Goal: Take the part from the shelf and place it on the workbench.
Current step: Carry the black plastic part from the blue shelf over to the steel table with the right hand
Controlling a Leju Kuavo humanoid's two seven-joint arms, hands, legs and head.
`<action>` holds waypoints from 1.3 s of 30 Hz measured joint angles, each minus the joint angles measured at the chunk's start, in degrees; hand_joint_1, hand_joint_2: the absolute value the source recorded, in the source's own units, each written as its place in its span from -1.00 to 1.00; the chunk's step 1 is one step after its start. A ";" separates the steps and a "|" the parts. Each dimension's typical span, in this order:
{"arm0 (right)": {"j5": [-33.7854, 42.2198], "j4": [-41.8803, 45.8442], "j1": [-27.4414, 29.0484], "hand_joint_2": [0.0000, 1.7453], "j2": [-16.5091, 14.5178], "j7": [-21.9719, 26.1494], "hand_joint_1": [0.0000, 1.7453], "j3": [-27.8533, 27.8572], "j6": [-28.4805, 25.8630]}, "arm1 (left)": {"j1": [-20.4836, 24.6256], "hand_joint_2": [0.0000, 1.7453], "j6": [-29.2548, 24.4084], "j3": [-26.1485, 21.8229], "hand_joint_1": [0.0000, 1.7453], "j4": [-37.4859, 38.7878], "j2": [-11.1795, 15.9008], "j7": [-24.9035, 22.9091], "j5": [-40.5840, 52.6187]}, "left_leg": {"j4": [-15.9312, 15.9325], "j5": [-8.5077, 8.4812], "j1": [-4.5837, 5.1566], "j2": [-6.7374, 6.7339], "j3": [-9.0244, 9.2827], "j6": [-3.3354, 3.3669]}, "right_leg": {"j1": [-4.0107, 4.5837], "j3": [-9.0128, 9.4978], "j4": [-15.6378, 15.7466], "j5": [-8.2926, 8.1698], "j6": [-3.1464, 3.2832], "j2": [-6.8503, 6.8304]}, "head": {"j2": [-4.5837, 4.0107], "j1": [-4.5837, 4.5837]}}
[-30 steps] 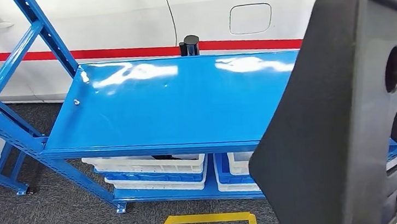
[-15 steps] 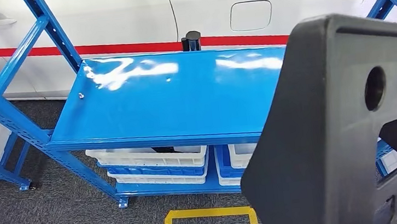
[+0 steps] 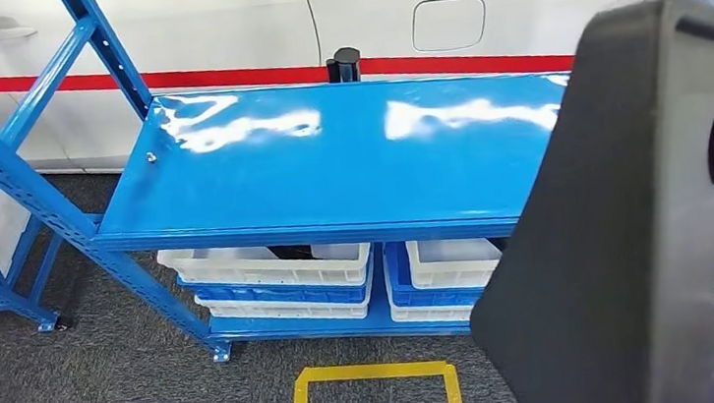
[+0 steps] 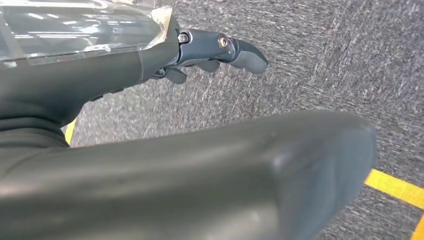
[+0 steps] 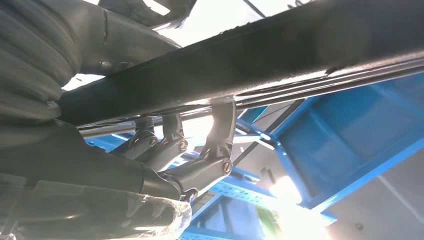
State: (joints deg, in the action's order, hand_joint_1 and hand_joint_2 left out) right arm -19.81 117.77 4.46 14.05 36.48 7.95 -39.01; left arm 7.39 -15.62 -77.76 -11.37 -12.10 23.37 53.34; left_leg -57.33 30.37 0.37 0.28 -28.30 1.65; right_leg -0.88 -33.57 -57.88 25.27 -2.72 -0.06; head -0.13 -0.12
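A large black plastic part [image 3: 633, 234] with a round hole and cut-outs is held up close at the right of the head view, hiding the shelf's right end. In the right wrist view my right hand [image 5: 185, 160] hooks its fingers [image 5: 220, 135] over the part's edge [image 5: 250, 60] and grips it. In the left wrist view my left hand [image 4: 200, 50] stretches its fingers [image 4: 245, 52] out straight over the grey floor, away from the part [image 4: 200, 180]. That hand is not holding the part. The blue shelf [image 3: 348, 153] in front has a bare glossy top board.
White and blue bins [image 3: 271, 269] and a second stack of bins [image 3: 448, 262] sit on the lower shelf level. Blue slanted uprights [image 3: 25, 184] stand at the left. A white car body [image 3: 365, 13] with a red stripe is behind. Yellow tape [image 3: 375, 373] marks the grey carpet.
The whole picture shifts a little, so the camera has moved. The black part swung left and then back to the right, uncovering more of the shelf's top and the bins.
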 joint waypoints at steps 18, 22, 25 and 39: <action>1.06 -0.02 0.41 1.00 1.67 -0.17 1.00 1.16 0.57 | -0.01 -1.00 -0.29 0.16 -1.00 0.02 -0.11 0.26 0.03 | -1.61 -5.42 0.39 -0.49 -7.44 0.23 | -0.47 6.57 1.85 5.29 -0.18 -0.01 | 0.00 -0.35; 0.88 -0.08 0.32 1.00 1.56 -0.33 1.00 1.05 0.50 | -0.02 -1.00 -0.38 0.31 -1.00 0.02 -0.10 0.26 0.08 | -13.69 4.30 -0.19 -0.18 -11.02 -0.93 | -0.55 4.64 1.76 3.28 1.67 -0.24 | 0.00 0.01; 0.88 -0.13 0.32 1.00 1.50 -0.38 1.00 1.01 0.50 | -0.02 -1.00 -0.38 0.39 -1.00 0.02 -0.09 0.26 0.10 | -15.50 2.95 -0.53 -0.16 -9.15 -1.07 | -0.42 2.64 1.15 2.15 1.37 -0.25 | 0.00 0.03; 0.60 -0.42 0.24 1.00 1.45 -0.77 1.00 1.10 0.88 | 0.22 -1.00 -1.41 0.54 -1.00 0.02 -0.17 -0.08 0.28 | 0.46 -4.81 0.10 -0.78 -5.19 2.37 | -0.24 -4.04 -16.25 10.22 -1.09 -0.13 | 0.00 -0.41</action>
State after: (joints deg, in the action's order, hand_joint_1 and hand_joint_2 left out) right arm -19.21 117.35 4.70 15.50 35.71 9.04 -38.13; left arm 7.61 -17.04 -77.22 -11.34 -12.27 23.28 53.62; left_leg -56.87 25.56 0.48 -0.51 -33.49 4.01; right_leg -1.12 -37.61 -74.13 35.49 -3.81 -0.19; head -0.13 -0.53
